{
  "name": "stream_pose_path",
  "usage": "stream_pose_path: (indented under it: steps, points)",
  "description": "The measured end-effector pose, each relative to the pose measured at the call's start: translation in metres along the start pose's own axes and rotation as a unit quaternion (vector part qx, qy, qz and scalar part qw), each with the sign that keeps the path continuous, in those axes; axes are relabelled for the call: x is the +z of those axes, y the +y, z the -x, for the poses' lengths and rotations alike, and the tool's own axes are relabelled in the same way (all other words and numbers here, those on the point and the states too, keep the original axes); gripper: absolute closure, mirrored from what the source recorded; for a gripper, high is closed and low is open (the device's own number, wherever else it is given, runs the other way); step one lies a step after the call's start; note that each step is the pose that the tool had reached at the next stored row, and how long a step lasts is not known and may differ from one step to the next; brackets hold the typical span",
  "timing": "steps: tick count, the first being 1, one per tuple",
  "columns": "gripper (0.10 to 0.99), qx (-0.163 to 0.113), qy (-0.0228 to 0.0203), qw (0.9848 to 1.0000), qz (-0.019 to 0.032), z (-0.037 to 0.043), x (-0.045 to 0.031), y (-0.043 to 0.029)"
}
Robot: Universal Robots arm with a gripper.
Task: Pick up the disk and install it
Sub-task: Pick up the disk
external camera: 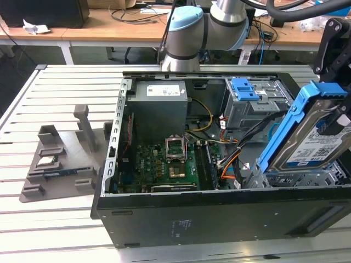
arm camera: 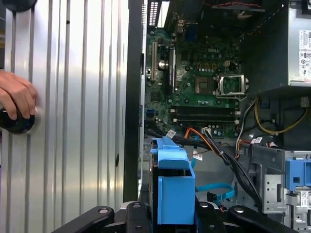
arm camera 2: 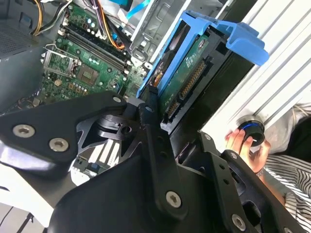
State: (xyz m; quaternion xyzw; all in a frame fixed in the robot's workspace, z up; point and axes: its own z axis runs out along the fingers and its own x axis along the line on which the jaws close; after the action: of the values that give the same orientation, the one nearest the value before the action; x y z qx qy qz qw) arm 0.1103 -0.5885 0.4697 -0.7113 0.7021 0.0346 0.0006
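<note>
The disk [external camera: 313, 143], a silver hard drive with a white-and-blue label in a bright blue carrier frame, hangs tilted on edge above the open computer case [external camera: 219, 211], at the exterior view's right. My gripper [external camera: 337, 116] is shut on it from above, its black fingers clamping the drive's two faces. In the second wrist view the disk [arm camera 2: 190, 73] shows its green circuit-board side and connectors between the fingers [arm camera 2: 148, 104]. In the first wrist view the blue carrier [arm camera: 173, 193] stands edge-on above the case's front corner, beside cables.
Inside the case lie the motherboard [external camera: 170, 161], a grey power supply box [external camera: 160, 107], a drive cage with a blue latch [external camera: 244, 89] and loose cables [external camera: 236, 148]. A grey fixture [external camera: 60, 153] sits on the slatted table. A person's hand [arm camera: 17, 97] rests on a black knob.
</note>
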Motion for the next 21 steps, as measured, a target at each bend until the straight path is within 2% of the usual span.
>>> stream_pose_path:
  steps: [4, 10, 13, 19, 21]
  points:
    - [0.722, 0.0, 0.0003, 1.0, 0.0, 0.0017, 0.0006, -0.0051]
    - [0.722, 0.0, 0.0006, 1.0, 0.0008, 0.0059, 0.007, -0.0127]
    - [0.722, 0.0, 0.0005, 1.0, 0.002, 0.0133, 0.0144, -0.0189]
    - [0.722, 0.0, 0.0008, 1.0, 0.0027, 0.0251, 0.0221, -0.0246]
    - [0.722, 0.0, 0.0008, 1.0, 0.0028, 0.0261, 0.0235, -0.0252]
